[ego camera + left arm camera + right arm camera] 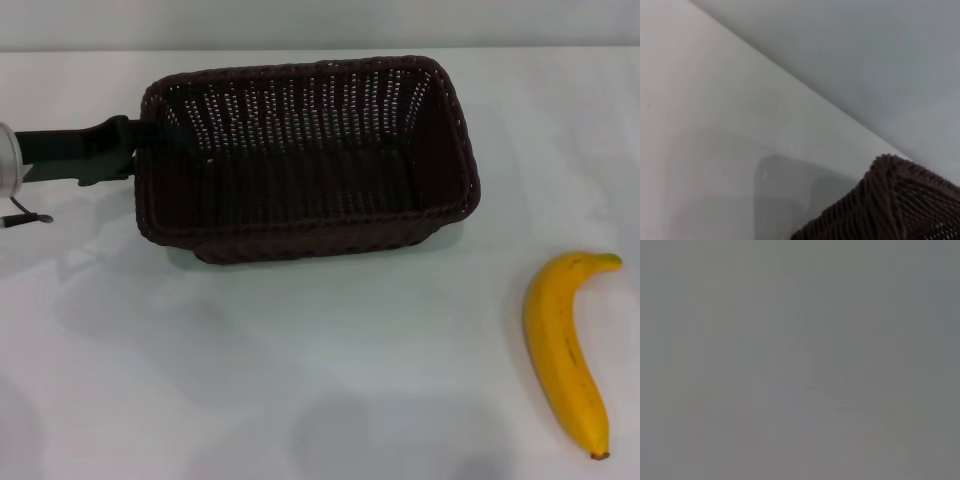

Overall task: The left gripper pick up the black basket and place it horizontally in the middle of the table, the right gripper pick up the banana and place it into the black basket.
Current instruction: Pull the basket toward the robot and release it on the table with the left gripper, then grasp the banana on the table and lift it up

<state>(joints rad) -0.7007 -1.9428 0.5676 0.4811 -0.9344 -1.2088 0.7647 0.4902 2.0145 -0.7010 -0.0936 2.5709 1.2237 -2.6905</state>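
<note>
Basket (300, 160): dark woven wicker, rectangular, open side up, long side running across the table (250, 380), toward the far middle; it sits flat. A corner of its braided rim shows in the left wrist view (900, 200).

Left gripper (135, 145): reaches in from the left edge, opening at the rim at the basket's left short end.

Banana (568, 345): yellow, lying flat near the right front, well apart from the basket.

Right gripper: out of sight.
</note>
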